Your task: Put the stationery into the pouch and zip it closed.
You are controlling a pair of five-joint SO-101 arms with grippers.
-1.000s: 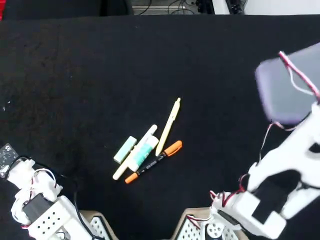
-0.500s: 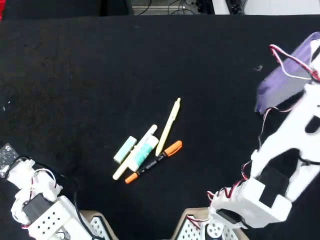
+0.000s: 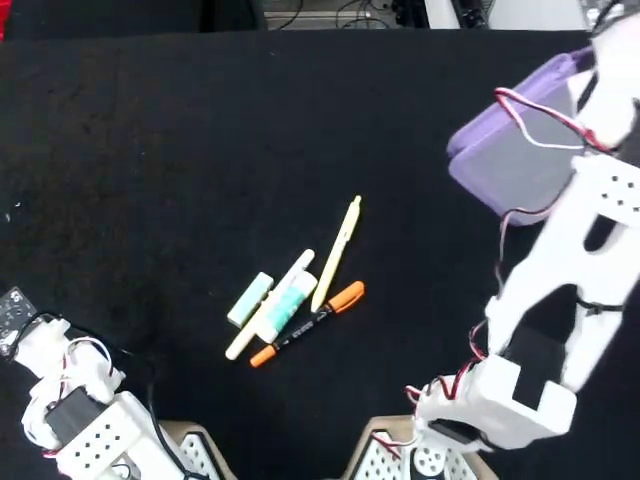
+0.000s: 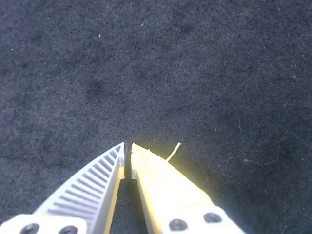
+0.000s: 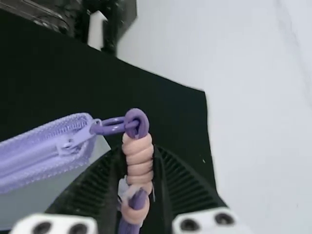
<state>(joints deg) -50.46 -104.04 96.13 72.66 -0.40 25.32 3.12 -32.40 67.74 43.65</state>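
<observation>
Over at the far right of the black cloth-covered counter, a flat purple fabric pouch hangs tilted in the air. The white right arm and its red and white wires cross in front of it and hide one side. In the right wrist view the right pincer is clamped on a peach coiled cord that loops through a purple ring on the pouch's zip slider. Only a short end of the zip shows there, teeth meeting, and the rest runs out of frame, so I cannot tell whether the pouch gapes farther along. The stationery lies in a loose cluster near the middle of the counter, well apart from the pouch: a slim cream pen, an orange-capped black marker, a long white stick-like pen touching a teal and white tube, and a pale green eraser just beside them. What the tube is I cannot make out. The white left arm sits at the near left corner, partly cut off by the edge. The left pincer is over bare cloth, its fingers drawn to a thin slit with nothing between them.
</observation>
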